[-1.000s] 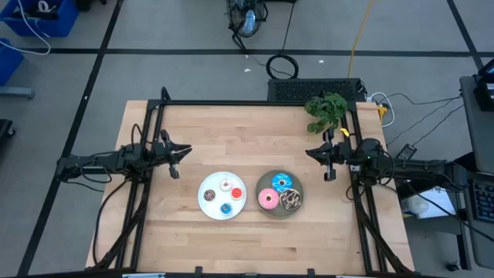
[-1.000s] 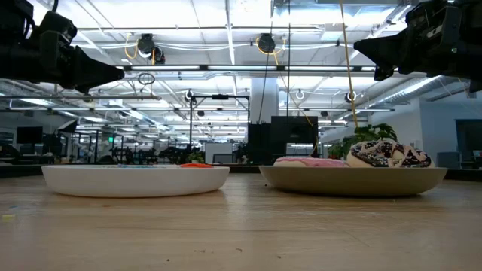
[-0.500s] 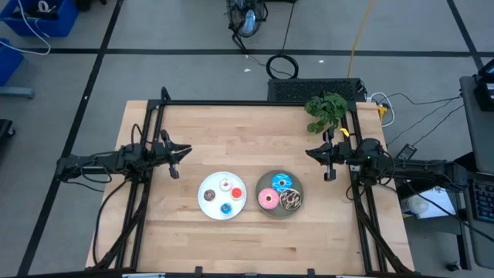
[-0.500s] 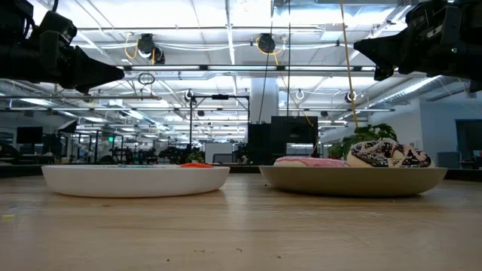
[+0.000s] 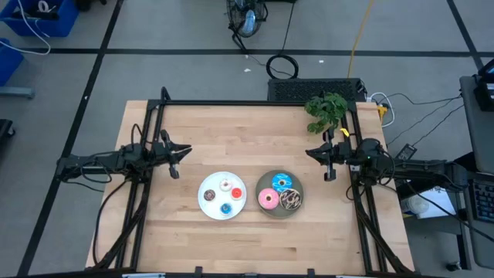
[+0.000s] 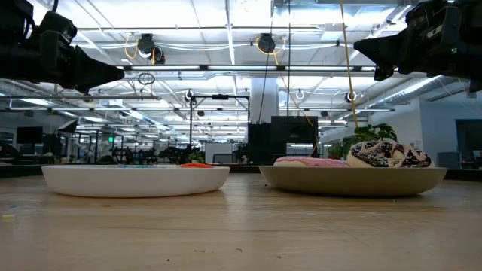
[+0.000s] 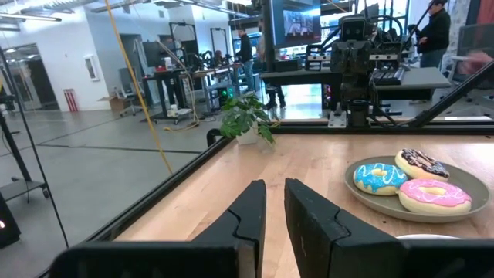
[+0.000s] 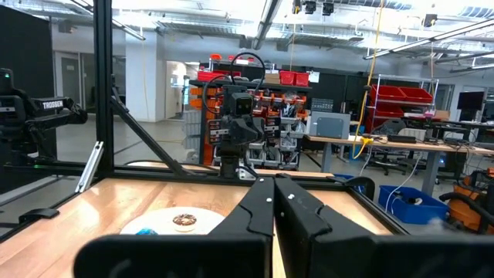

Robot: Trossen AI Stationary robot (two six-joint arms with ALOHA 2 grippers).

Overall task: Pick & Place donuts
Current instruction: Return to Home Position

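Observation:
A white plate (image 5: 208, 184) near the table's middle holds several tiny donuts: brown (image 5: 210, 194), white-pink (image 5: 225, 184), red (image 5: 237, 193) and blue (image 5: 225, 208). Right of it, a grey plate (image 5: 298, 188) holds three larger donuts: blue (image 5: 281, 182), pink (image 5: 268, 200) and brown-sprinkled (image 5: 291, 200). My left gripper (image 5: 187, 150) hovers level at the table's left, clear of the wood, its fingers (image 7: 255, 202) a narrow gap apart with nothing between them. My right gripper (image 5: 308, 152) hovers at the table's right, shut and empty (image 8: 274, 179). Both point toward the table's middle.
A small green plant (image 5: 326, 110) stands at the far right corner. Black frame rails (image 5: 255, 103) run along the far edge and both sides of the table. Bare wood lies between the plates and the far rail, and along the near edge.

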